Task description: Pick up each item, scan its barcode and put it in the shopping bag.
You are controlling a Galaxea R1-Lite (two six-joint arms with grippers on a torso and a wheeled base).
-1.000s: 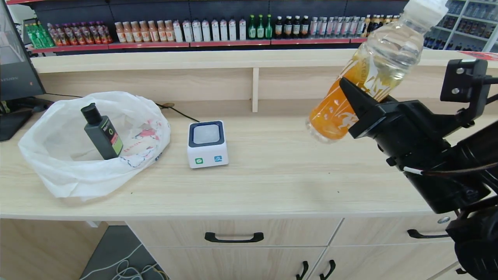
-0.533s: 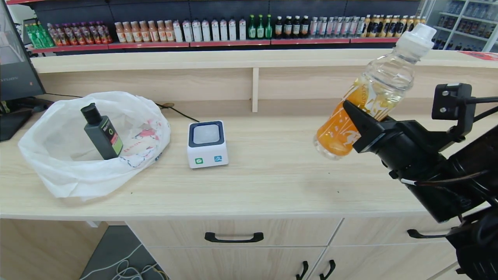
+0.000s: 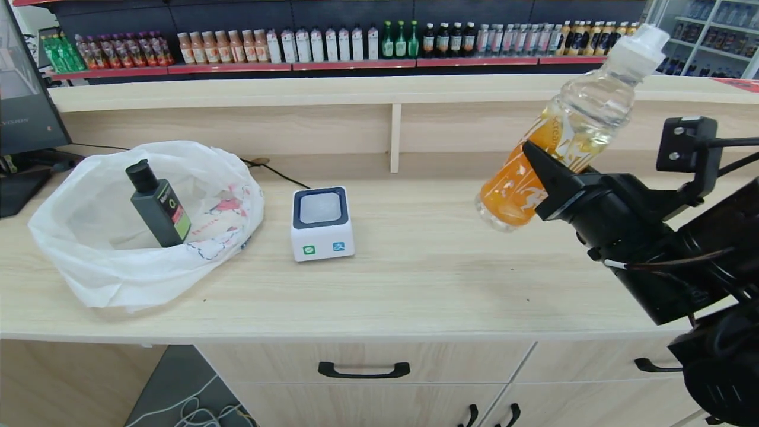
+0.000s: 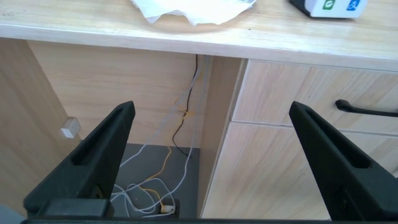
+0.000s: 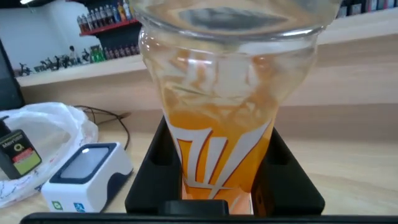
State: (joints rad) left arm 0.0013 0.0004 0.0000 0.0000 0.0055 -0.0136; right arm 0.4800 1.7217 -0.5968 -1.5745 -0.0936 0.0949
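My right gripper [image 3: 547, 173] pinches the orange drink bottle [image 3: 551, 136] low on its body, fingers pressed against both sides, cap tilted up and away from me. Below and to its left sits the scanner [image 3: 322, 223], with the shopping bag [image 3: 89, 237] farther left. My left gripper [image 4: 217, 155] hangs spread wide, holding nothing, beneath the counter [image 4: 186, 37] edge.

I've got the pale wood counter [image 3: 445, 279] running right across the frame, with drawers [image 3: 415, 356] under its front edge at the bottom. Left of centre the crumpled white shopping bag [image 3: 89, 267] sits on it, mouth open upward, and just to its right, not touching, is the small white scanner [image 3: 322, 224] cube, window up. A thin black cable [image 3: 278, 173] trails along the back, and the monitor base [image 3: 18, 188] sits at the far left edge.
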